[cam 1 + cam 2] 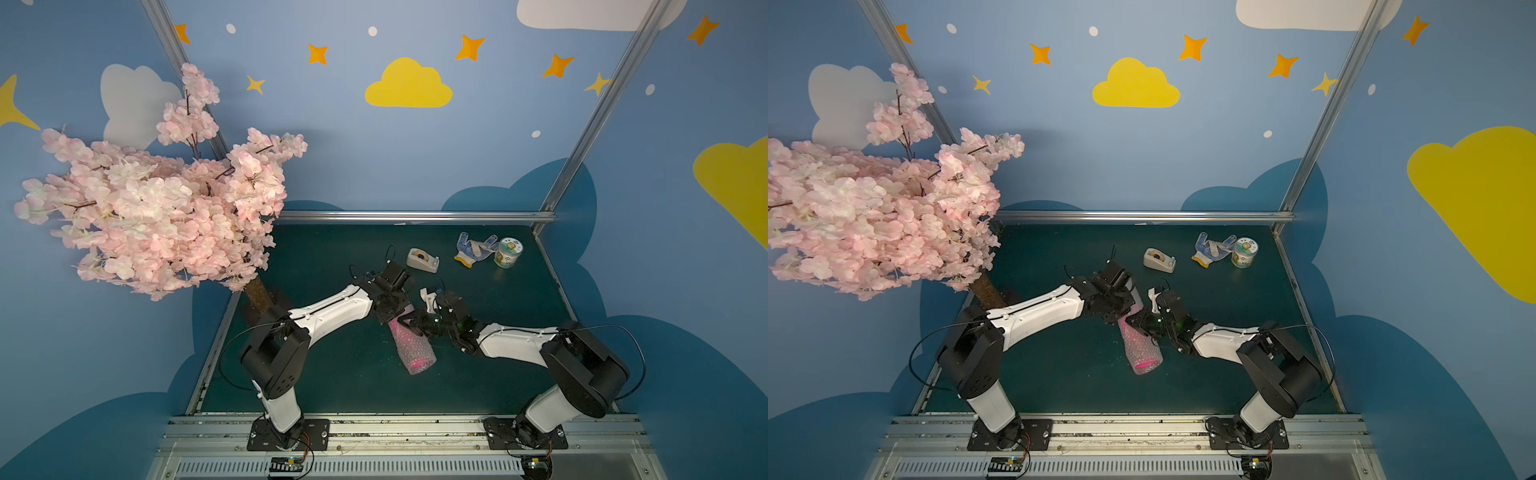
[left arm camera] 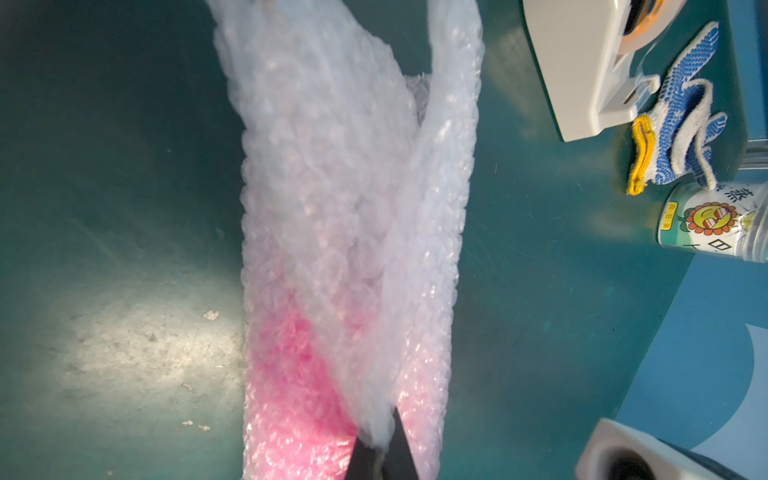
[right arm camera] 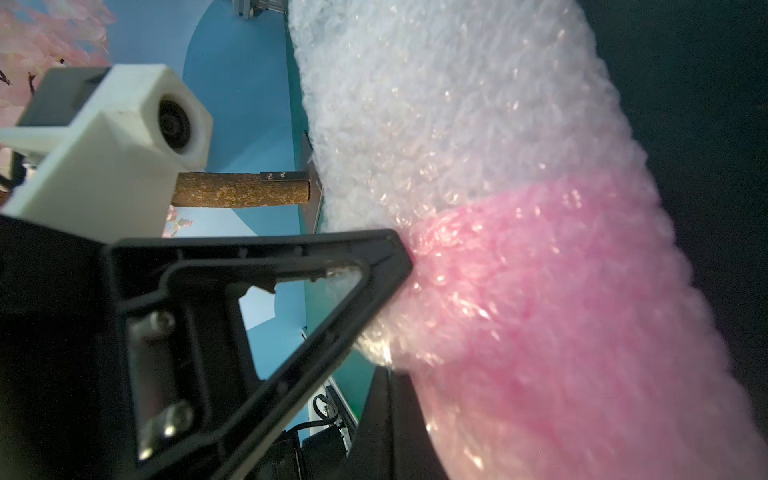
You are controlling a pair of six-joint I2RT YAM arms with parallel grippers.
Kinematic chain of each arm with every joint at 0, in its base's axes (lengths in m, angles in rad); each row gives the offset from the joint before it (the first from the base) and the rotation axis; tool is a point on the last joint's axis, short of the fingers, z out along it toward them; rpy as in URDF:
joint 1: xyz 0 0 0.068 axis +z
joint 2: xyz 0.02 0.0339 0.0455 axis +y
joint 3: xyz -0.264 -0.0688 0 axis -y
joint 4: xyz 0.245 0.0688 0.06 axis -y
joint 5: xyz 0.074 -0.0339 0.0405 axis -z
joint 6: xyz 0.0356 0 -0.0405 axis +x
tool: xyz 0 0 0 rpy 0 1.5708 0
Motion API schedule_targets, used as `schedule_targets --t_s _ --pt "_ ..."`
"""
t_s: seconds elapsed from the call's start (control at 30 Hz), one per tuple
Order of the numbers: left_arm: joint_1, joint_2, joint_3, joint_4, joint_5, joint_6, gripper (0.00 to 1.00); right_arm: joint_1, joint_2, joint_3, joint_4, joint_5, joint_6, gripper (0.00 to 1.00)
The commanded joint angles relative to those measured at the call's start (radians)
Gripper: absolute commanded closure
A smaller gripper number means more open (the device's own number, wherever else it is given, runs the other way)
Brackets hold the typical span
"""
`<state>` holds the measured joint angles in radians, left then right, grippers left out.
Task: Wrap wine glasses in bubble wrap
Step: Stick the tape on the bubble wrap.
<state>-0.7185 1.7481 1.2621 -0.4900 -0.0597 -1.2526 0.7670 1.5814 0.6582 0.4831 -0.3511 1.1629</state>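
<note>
On the robot's side of both claws, the open end of a roll lies on the dark green counter (image 1: 316, 374). The roll is one hot-pink goblet (image 1: 419, 365) inside one sheet of bubble wrap (image 1: 409, 345), and the pink is brightest at that end. From there the roll runs away from the robot, and the two claws meet at its far half.

The left claw (image 2: 380, 436) is closed, its two black fingers (image 2: 401, 453) together on a loose flap of the bubble wrap (image 2: 332, 166) (the flap fans out from the fingertips along the roll). Just beside the fingertips the goblet (image 2: 291, 374) shows pink through the bubbles. Farther from the claw the wrap is plain white. In both top views this claw (image 1: 386, 321) reaches the roll from the left.

The right claw (image 3: 395, 320) is closed as well, pinching a fold at the side of the bubble wrap (image 3: 436, 104). The tip of one of the left claw's fingers presses in where the goblet (image 3: 540, 291) starts to show pink. In a top view the right claw sits directly opposite the left claw, with the roll between them.

Beyond the claws and well apart from the roll stands one beige tape dispenser (image 1: 422, 259). Further out on the right claw's side lies one dotted work glove (image 1: 473, 249), with one printed green-and-white can (image 1: 508, 252) just beside its fingers. Far out on the left claw's side rises one pink blossom tree (image 1: 158, 208).
</note>
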Motion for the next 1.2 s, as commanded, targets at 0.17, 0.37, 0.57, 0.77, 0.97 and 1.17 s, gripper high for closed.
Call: schedule_targets --t_s 0.17,0.37,0.57,0.77,0.97,1.17 --pt "-0.001 0.026 -0.003 -0.070 0.023 0.012 0.98 -0.019 -0.046 0.058 -0.086 -0.049 -0.055 1.00" --pt "-0.001 0.026 -0.001 -0.073 0.018 0.012 0.98 -0.025 -0.135 0.090 -0.203 -0.042 -0.111 1.00" --pt "0.000 0.033 0.012 -0.075 0.021 0.014 0.98 -0.035 -0.128 0.036 -0.166 -0.047 -0.090 1.00" --pt "-0.001 0.036 0.023 -0.082 0.020 0.017 0.98 -0.025 -0.037 0.068 -0.114 -0.143 -0.135 1.00" --pt "-0.001 0.039 0.035 -0.085 0.021 0.023 0.98 -0.024 0.062 0.053 -0.055 -0.174 -0.117 1.00" --pt "-0.002 0.036 0.047 -0.099 0.019 0.032 0.98 -0.030 0.090 0.084 -0.124 -0.189 -0.163 1.00"
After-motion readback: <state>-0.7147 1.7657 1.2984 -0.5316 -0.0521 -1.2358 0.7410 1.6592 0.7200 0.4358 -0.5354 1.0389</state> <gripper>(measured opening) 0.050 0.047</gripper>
